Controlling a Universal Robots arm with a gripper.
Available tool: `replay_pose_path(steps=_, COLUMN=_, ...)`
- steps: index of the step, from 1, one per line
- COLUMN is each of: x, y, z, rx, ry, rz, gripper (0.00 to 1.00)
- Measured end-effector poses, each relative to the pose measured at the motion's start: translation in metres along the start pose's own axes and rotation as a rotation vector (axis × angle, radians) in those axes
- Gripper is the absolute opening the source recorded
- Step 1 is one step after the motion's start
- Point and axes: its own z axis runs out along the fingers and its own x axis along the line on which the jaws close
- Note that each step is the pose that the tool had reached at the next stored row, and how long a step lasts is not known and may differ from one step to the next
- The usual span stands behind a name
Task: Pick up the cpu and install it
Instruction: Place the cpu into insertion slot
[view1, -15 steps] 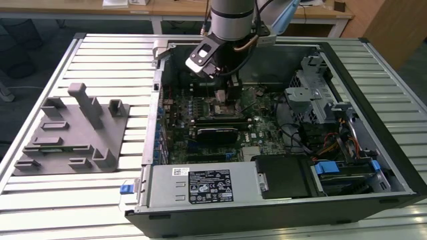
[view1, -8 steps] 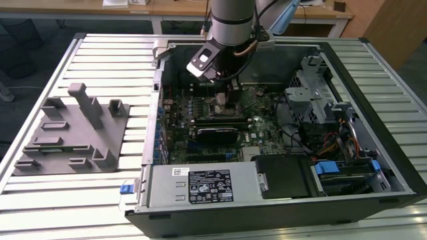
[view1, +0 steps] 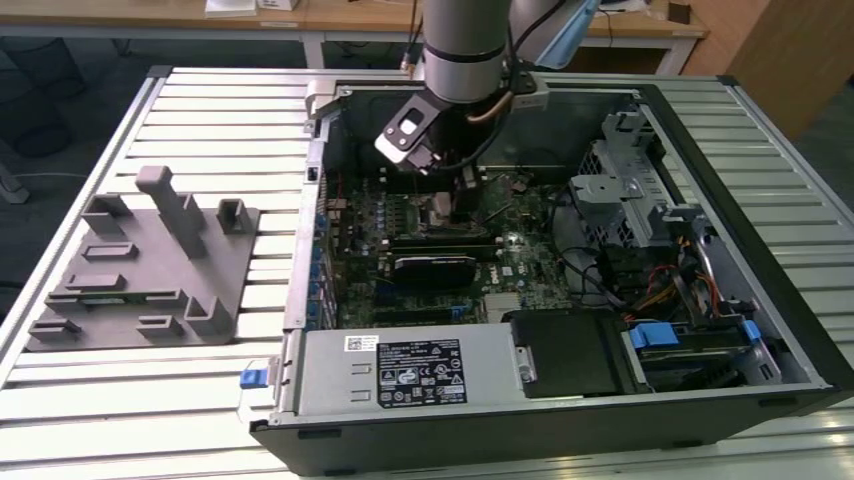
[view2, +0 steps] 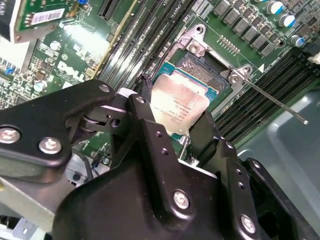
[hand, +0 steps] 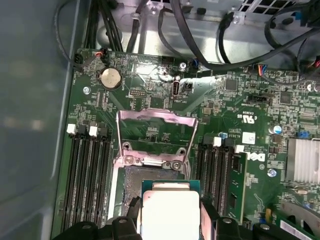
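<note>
End effector (view2: 175, 125) holds the cpu (view2: 179, 102) clamped by its edges, just over the open motherboard socket (view2: 200, 67), inside the computer case (view1: 561, 438), upper centre of the exterior view.

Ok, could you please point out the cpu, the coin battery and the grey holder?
cpu (hand: 170, 215): first wrist view, silvery top.
coin battery (hand: 110, 78): first wrist view, its face.
grey holder (view1: 167, 205): exterior view, tall post.

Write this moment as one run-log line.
phase: install | gripper: shut on cpu | cpu: at open socket | seated: cannot tell
</note>
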Motion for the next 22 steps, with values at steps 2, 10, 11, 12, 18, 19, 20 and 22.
replay_pose_path(steps=2, x=0.0018, y=0.0, z=0.0026, rx=0.0002, ry=-0.0006, rz=0.009, gripper=0.54)
replay_pose_path(steps=10, x=0.0092, y=0.0, z=0.0133, rx=0.0005, ry=-0.0019, rz=0.035, gripper=0.54)
replay_pose_path(steps=11, x=0.0093, y=0.0, z=0.0144, rx=0.0006, ry=-0.0021, rz=0.036, gripper=0.54)
replay_pose_path(steps=12, x=0.0095, y=-0.0001, z=0.0158, rx=0.0006, ry=-0.0022, rz=0.038, gripper=0.54)
replay_pose_path(steps=18, x=0.0102, y=-0.0004, z=0.0218, rx=0.0007, ry=-0.0027, rz=0.046, gripper=0.54)
replay_pose_path(steps=19, x=0.0102, y=-0.0004, z=0.0221, rx=0.0008, ry=-0.0027, rz=0.046, gripper=0.54)
replay_pose_path(steps=20, x=0.0106, y=-0.0005, z=0.0224, rx=0.0008, ry=-0.0028, rz=0.047, gripper=0.54)
replay_pose_path(steps=22, x=0.0119, y=-0.0005, z=0.0231, rx=0.0007, ry=-0.0026, rz=0.048, gripper=0.54)
